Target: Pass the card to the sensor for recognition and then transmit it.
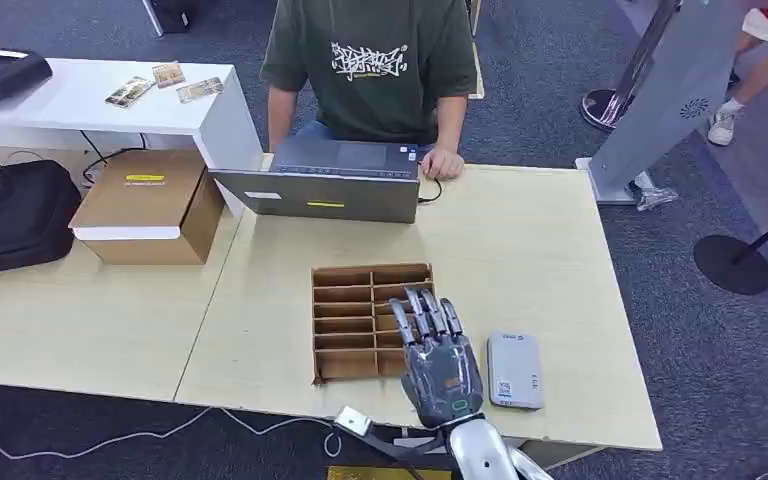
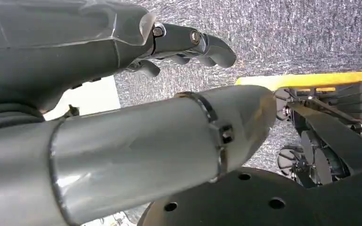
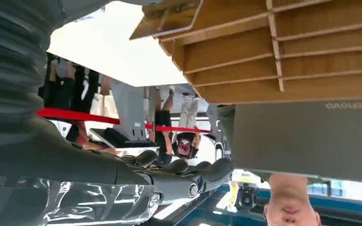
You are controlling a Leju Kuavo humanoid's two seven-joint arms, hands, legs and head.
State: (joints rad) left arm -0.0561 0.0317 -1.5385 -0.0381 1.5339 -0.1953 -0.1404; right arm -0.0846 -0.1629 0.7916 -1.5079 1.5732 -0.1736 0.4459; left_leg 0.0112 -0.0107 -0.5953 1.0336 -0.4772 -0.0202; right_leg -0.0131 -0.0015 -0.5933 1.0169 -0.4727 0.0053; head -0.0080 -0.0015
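My right hand hovers empty, fingers spread, over the slotted cardboard tray near the bench's front edge. The grey sensor lies just to its right, long axis running front to back. I can't make out any card

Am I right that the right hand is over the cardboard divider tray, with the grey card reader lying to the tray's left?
Not quite. The right hand is over the cardboard divider tray, but the grey card reader lies to the tray's right, near the table's front edge, as the head view shows.
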